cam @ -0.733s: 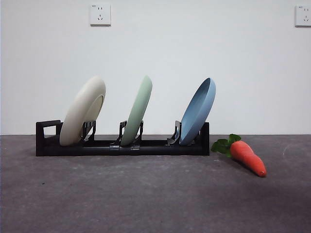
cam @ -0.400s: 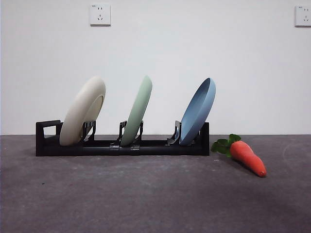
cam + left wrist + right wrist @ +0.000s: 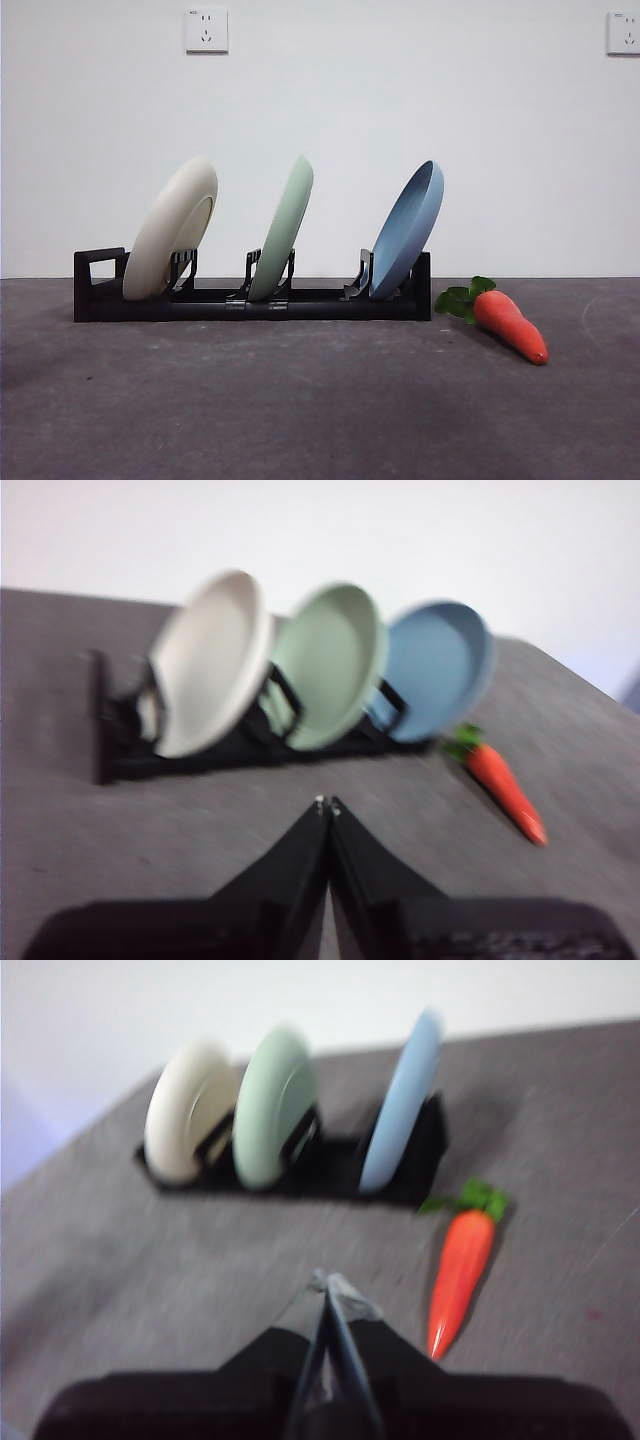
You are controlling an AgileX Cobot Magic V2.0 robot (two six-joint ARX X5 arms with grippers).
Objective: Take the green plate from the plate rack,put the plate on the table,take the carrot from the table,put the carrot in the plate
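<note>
The green plate [image 3: 283, 228] stands tilted in the middle slot of the black plate rack [image 3: 250, 297], between a cream-white plate [image 3: 170, 230] and a blue plate [image 3: 408, 229]. The carrot [image 3: 508, 323] lies on the table [image 3: 300, 400] to the right of the rack, its leaves toward the rack. In the left wrist view my left gripper [image 3: 326, 804] is shut and empty, hovering short of the rack [image 3: 200, 760] and the green plate [image 3: 330, 665]. In the right wrist view my right gripper [image 3: 328, 1282] is shut and empty, above the table near the carrot [image 3: 458, 1275]. Neither gripper shows in the front view.
A white wall with two sockets [image 3: 206, 29] stands behind the table. The rack's square loop handle [image 3: 97, 270] is at its left end. Bare table lies in front of the rack.
None in the front view; the plates, rack and carrot have not moved.
</note>
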